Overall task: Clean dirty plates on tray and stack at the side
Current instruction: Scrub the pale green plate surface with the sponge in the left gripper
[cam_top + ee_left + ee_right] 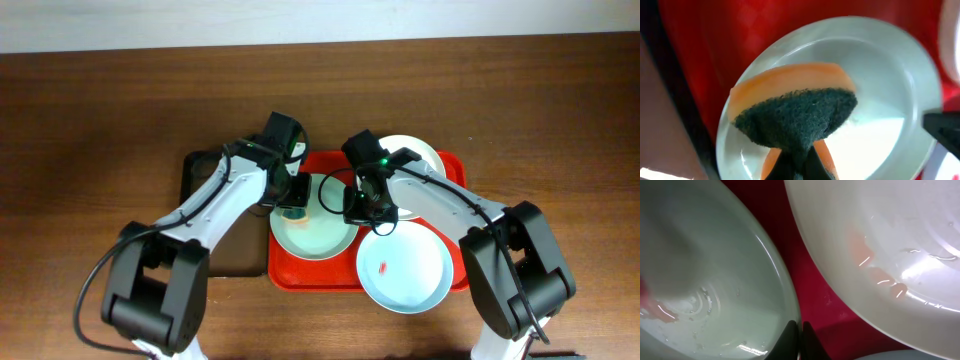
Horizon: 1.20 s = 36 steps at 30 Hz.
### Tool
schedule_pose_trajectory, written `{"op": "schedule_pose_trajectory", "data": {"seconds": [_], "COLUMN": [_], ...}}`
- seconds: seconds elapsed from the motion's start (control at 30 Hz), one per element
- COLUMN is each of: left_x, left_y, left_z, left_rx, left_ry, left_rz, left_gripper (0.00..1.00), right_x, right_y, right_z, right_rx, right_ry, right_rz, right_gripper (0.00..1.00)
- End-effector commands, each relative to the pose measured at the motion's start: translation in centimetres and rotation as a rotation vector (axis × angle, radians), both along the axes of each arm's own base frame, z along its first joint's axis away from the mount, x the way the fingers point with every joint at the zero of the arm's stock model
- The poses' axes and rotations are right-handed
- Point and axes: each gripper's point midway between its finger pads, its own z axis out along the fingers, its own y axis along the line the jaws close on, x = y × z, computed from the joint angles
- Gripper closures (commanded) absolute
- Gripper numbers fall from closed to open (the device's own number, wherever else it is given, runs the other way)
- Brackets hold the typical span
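The red tray (445,165) holds three plates. The mint green plate (318,238) lies at its left, the white plate (415,153) at the back right, the pale blue plate (405,270) with a red smear at the front right. My left gripper (292,208) is shut on an orange sponge with a dark scouring pad (795,112) and holds it on the mint plate (880,75). My right gripper (362,210) is shut on the mint plate's right rim (785,292), one finger on each side (801,335). The white plate (880,235) shows a faint red smear.
A narrower brown tray with a black rim (235,255) lies left of the red tray, under my left arm. The blue plate overhangs the red tray's front edge. Wooden table (100,120) lies all around.
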Motion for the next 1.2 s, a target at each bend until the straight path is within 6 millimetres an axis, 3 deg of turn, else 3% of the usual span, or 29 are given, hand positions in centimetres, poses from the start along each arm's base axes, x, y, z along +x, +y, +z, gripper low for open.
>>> {"op": "schedule_pose_trajectory", "data": {"seconds": [0.0,0.13,0.23,0.3,0.37,0.43,0.53,0.63,0.77,1.03,1.1,1.17], "left_x": [-0.5,-1.8,-3.8,-4.6,-4.1,-3.2,-1.1,0.3,0.4,-1.1,-2.4,-3.6], "left_y": [0.5,0.3,-2.1,-3.8,-4.4,-4.1,-3.0,-0.6,0.6,1.3,0.4,-2.8], "left_z": [-2.7,-5.9,-7.0,-5.8,-3.9,-1.8,3.0,4.6,2.7,-5.2,-6.1,-4.2], "left_rx": [0.040,0.044,-0.099,-0.221,-0.284,-0.296,-0.268,-0.130,-0.051,0.023,-0.033,-0.234], "left_ry": [0.063,0.163,0.278,0.313,0.314,0.280,0.108,-0.002,0.004,0.167,0.245,0.300], "left_rz": [0.016,0.009,-0.056,-0.112,-0.109,-0.105,-0.112,-0.038,-0.022,0.029,0.019,-0.064], "left_gripper": [1.00,1.00,1.00,1.00,1.00,1.00,1.00,1.00,1.00,1.00,1.00,1.00], "right_x": [-0.5,-0.5,-0.4,-0.4,-0.4,-0.4,-0.4,-0.4,-0.4,-0.4,-0.3,-0.3], "right_y": [1.1,1.1,1.2,1.2,1.2,1.2,1.2,1.2,1.2,1.2,1.2,1.2], "right_z": [-0.1,-0.1,-0.1,-0.1,-0.1,-0.1,-0.1,-0.1,0.0,0.0,0.0,0.0], "right_rx": [0.029,0.029,0.031,0.031,0.031,0.031,0.031,0.031,0.032,0.032,0.033,0.034], "right_ry": [0.010,0.010,0.007,0.007,0.007,0.007,0.007,0.007,0.004,0.004,0.003,0.001], "right_rz": [0.034,0.034,0.034,0.034,0.034,0.034,0.034,0.034,0.034,0.034,0.034,0.034], "right_gripper": [0.96,0.96,0.96,0.96,0.96,0.96,0.96,0.96,0.96,0.96,0.96,0.96]}}
